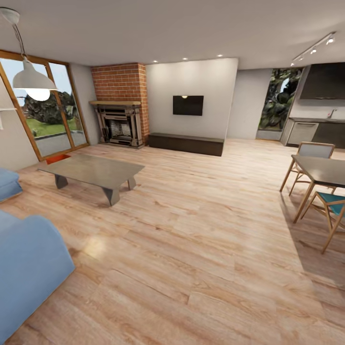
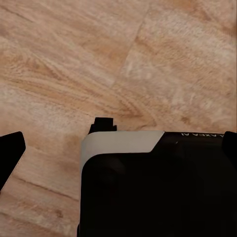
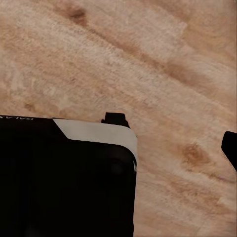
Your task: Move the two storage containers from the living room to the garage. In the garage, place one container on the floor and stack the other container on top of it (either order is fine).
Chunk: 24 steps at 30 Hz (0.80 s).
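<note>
I am in the living room, on light wood-plank flooring point(image 1: 191, 230). One orange-red storage container point(image 1: 58, 157) lies on the planks by the glass doors, mostly hidden behind the coffee table point(image 1: 93, 171). In the left wrist view, my left gripper point(image 2: 120, 148) is open, its dark fingertips point(image 2: 11, 150) far apart at the picture's edges with nothing between them. In the right wrist view, my right gripper point(image 3: 118, 148) hangs over the planks; one fingertip point(image 3: 230, 148) shows at the edge, set wide, and nothing is held. Both hang beside my own black-and-white body point(image 2: 158, 187).
A blue sofa point(image 1: 26, 268) stands close at the left. A brick fireplace point(image 1: 120, 103) and a low dark bench point(image 1: 186, 143) line the far wall. A dining table point(image 1: 323, 170) with wooden chairs point(image 1: 333, 211) is at the right. A lamp point(image 1: 32, 79) hangs at upper left.
</note>
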### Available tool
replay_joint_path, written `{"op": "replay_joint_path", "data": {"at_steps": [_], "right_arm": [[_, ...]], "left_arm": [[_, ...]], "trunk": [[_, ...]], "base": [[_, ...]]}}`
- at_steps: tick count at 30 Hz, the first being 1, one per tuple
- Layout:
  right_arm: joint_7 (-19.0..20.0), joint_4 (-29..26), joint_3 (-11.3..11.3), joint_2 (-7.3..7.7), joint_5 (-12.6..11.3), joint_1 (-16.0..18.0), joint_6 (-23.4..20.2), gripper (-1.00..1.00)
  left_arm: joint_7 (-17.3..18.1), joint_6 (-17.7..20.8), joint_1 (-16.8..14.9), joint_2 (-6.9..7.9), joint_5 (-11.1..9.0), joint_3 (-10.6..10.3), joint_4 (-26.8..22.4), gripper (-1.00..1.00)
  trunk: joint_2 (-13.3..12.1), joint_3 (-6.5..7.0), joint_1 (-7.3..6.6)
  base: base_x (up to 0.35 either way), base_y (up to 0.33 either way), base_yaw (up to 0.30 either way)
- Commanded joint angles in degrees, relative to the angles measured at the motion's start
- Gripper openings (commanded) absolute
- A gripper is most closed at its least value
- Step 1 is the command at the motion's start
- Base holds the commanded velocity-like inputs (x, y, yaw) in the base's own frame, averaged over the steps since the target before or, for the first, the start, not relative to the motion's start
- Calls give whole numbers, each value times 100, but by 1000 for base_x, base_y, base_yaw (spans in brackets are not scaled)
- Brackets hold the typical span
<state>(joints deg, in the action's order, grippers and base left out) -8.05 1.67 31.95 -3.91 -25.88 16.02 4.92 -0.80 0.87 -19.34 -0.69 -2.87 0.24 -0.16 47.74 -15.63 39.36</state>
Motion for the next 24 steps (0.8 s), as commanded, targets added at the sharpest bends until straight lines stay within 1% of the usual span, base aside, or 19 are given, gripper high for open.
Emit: {"op": "replay_joint_path", "data": {"at_steps": [1, 5, 24], "right_arm": [[-4, 18, 44, -19, -69, 7, 32, 100], [-5, 18, 40, -13, -72, 7, 42, 100], [-4, 17, 48, -5, -54, 7, 45, 100]], "left_arm": [[-8, 9, -3, -1, -30, 0, -2, 100], [-8, 9, -2, -1, -30, 2, -2, 100], [-8, 9, -2, -1, -30, -2, -2, 100]], "trunk": [[4, -7, 4], [4, -7, 4], [4, -7, 4]], "base": [[322, 0, 0], [322, 0, -10], [322, 0, -235]]}}
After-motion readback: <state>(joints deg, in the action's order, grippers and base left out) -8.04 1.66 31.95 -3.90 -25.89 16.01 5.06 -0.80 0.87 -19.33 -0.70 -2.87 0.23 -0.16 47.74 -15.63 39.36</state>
